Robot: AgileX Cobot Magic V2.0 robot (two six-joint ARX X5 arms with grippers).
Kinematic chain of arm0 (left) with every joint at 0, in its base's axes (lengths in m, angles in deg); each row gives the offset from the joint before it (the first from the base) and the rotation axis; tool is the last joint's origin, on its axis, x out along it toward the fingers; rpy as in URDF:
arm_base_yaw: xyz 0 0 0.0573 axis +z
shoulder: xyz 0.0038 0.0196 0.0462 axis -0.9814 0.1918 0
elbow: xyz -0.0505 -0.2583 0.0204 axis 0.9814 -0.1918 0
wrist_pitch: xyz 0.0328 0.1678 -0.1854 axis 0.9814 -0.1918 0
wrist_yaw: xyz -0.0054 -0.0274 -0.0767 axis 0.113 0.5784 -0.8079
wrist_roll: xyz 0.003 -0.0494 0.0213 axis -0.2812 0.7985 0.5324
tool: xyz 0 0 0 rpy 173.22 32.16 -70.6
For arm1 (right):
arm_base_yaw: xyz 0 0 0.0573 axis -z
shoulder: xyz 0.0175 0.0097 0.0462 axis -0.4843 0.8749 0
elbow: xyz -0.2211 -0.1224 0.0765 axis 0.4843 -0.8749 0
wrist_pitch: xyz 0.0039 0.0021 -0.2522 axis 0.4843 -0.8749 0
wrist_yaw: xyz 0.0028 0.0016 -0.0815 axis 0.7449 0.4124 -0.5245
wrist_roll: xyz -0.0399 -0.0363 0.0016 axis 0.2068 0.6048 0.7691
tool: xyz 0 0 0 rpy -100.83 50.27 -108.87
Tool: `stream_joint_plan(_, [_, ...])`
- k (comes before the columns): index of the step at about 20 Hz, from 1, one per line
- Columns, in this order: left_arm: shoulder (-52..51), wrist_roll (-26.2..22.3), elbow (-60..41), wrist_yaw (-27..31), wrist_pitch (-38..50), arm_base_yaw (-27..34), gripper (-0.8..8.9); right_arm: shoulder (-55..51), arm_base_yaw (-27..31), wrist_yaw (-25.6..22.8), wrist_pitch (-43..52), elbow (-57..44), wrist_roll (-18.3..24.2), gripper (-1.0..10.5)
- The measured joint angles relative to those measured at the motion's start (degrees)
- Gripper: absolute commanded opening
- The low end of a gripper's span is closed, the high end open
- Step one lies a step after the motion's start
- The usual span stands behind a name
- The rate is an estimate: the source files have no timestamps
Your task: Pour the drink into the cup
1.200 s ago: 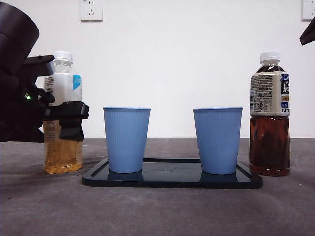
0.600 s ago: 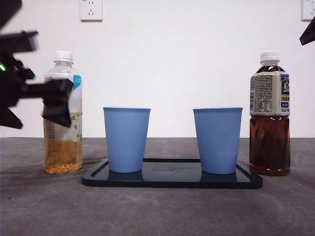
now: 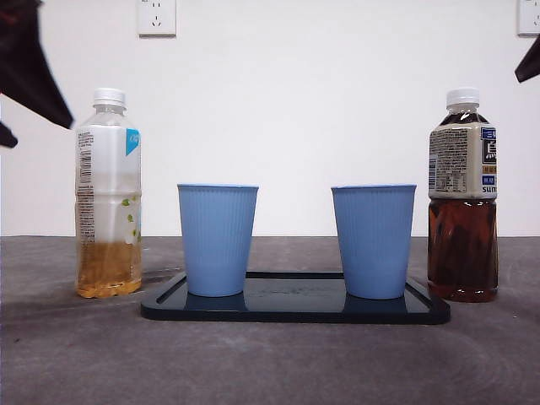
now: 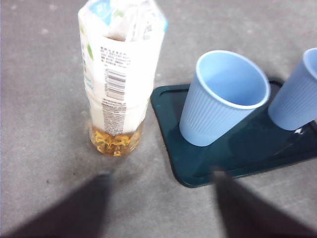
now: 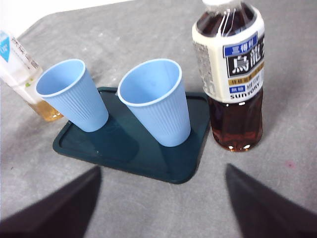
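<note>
A: Where's the drink sitting?

B: Pale bottle point(image 3: 108, 194) is standing capped at 9 o'clock of the cup point(image 3: 218, 240), so nothing's pouring. Left gripper point(image 4: 161, 208) is hanging spread, empty; right gripper point(image 5: 161, 203) too.

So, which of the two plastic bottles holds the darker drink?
The white-capped bottle with the blue and beige label, standing beside the dark tray, holds dark brown tea. The other, white-labelled bottle holds only a little pale amber drink at its bottom.

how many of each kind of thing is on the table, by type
bottles: 2, pale tea bottle and dark tea bottle
blue cups: 2, left cup and right cup
tray: 1, dark tray
total: 5
</note>
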Motion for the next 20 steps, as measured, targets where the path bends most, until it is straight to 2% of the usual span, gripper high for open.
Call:
stream_joint_plan(1, [-0.8, 0.1, 0.0, 0.0, -0.3, -0.1, 0.3, 0.0, 0.0, 0.0, 0.0, 0.0, 0.0, 1.6])
stream_joint_plan(2, [-1.7, 0.3, 0.0, -0.1, -0.6, -0.1, 0.06, 0.0, 0.0, 0.0, 0.0, 0.0, 0.0, 0.3])
stream_joint_plan(3, [-2.3, 0.5, 0.0, -0.1, -0.9, -0.1, 0.06, 0.0, 0.0, 0.0, 0.0, 0.0, 0.0, 0.1])
stream_joint_plan(20, [-3.7, 1.1, 0.0, -0.1, -1.1, -0.1, 0.06, 0.0, 0.0, 0.0, 2.2, 0.0, 0.0, 0.1])
